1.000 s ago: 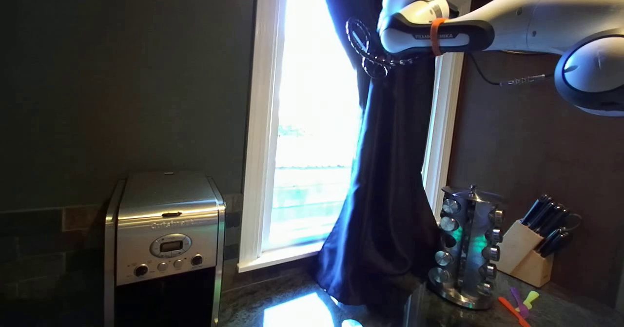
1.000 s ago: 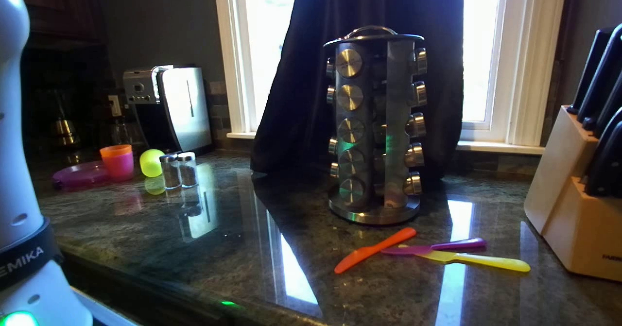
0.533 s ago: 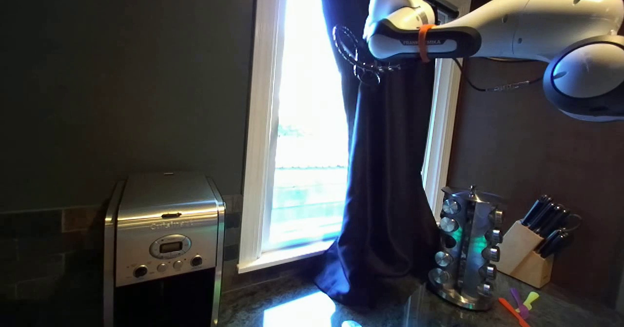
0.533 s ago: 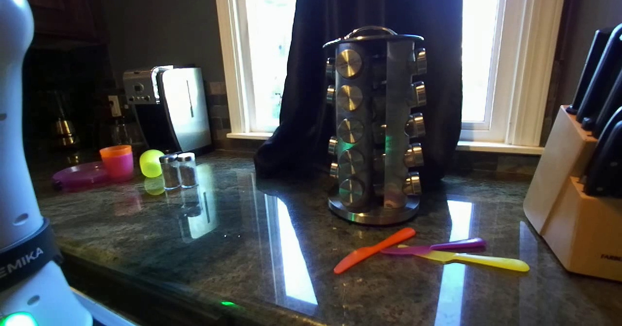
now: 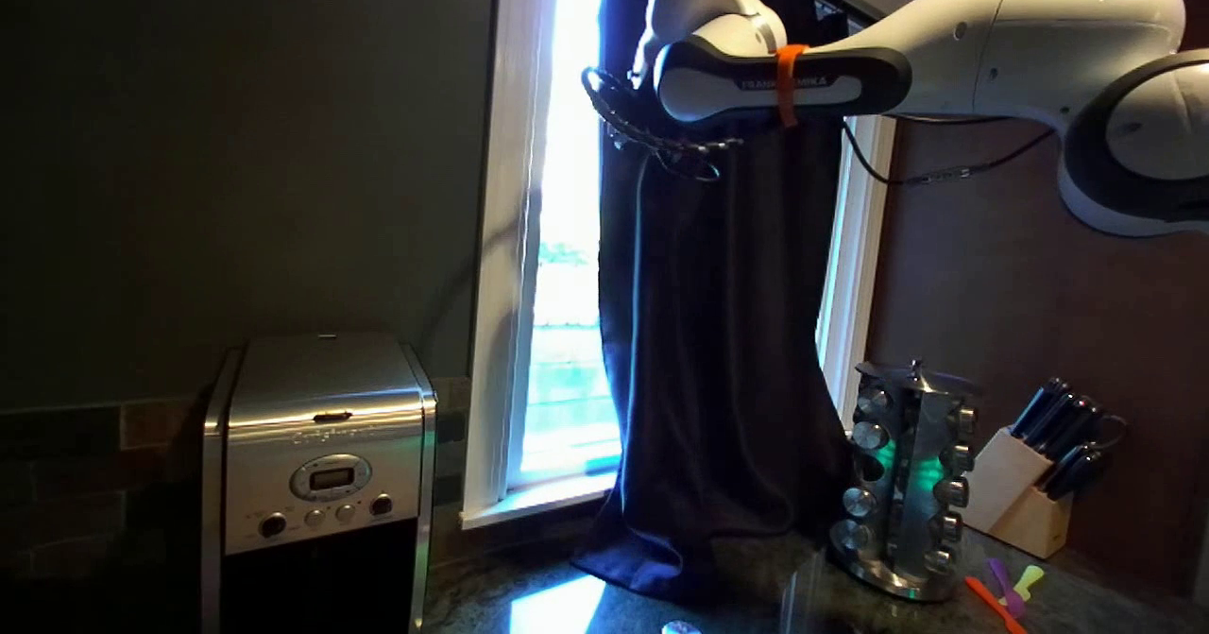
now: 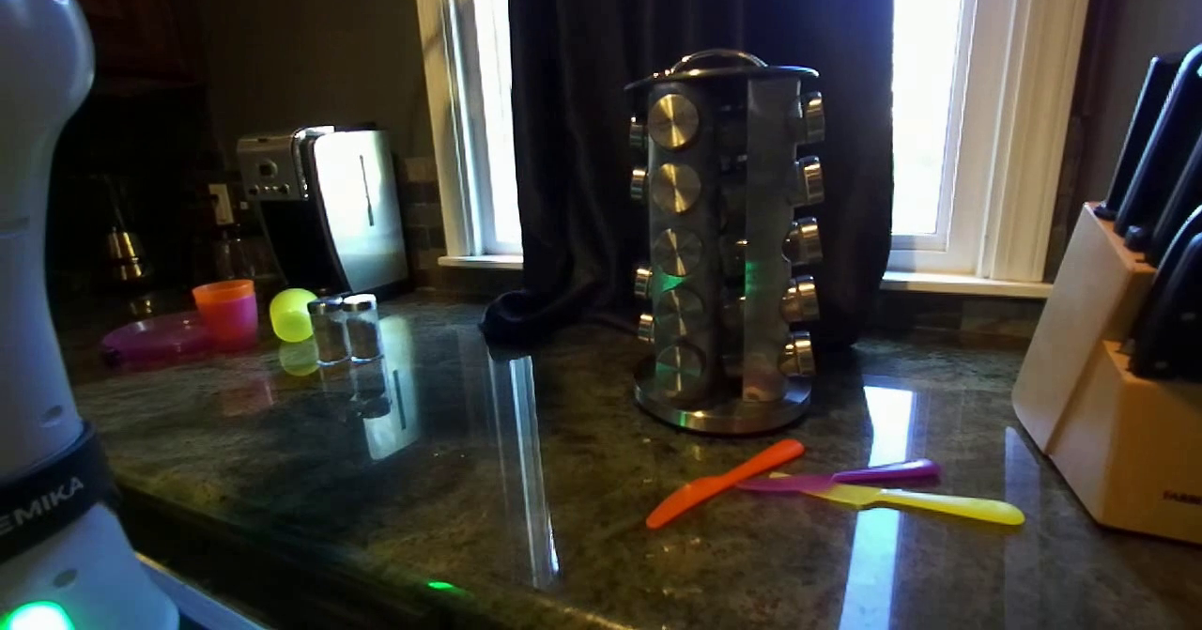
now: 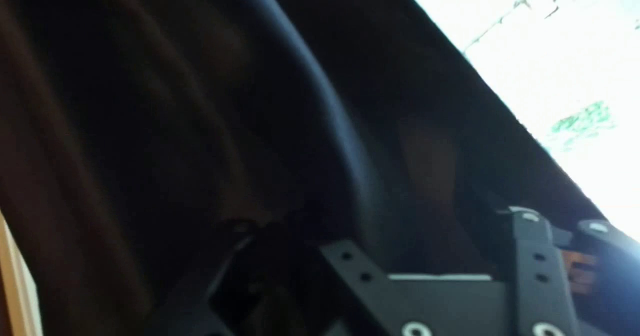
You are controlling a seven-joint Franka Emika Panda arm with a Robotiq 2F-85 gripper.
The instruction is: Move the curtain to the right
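Both exterior views alone: curtain hem [image 5: 647,566]

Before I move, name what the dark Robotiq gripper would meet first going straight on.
Likely the long navy-black fabric curtain, whose folds fill most of the wrist view; how near it hangs is unclear.

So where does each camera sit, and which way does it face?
In an exterior view: higher than the coffee maker, facing the curtain and window; arm at the upper right.
In an exterior view: low over the counter, facing the spice rack, curtain behind; arm at the left edge.
Wrist view: by the gripper, which shows at the bottom; faces the curtain up close.
Both exterior views share curtain, coffee maker and spice rack.
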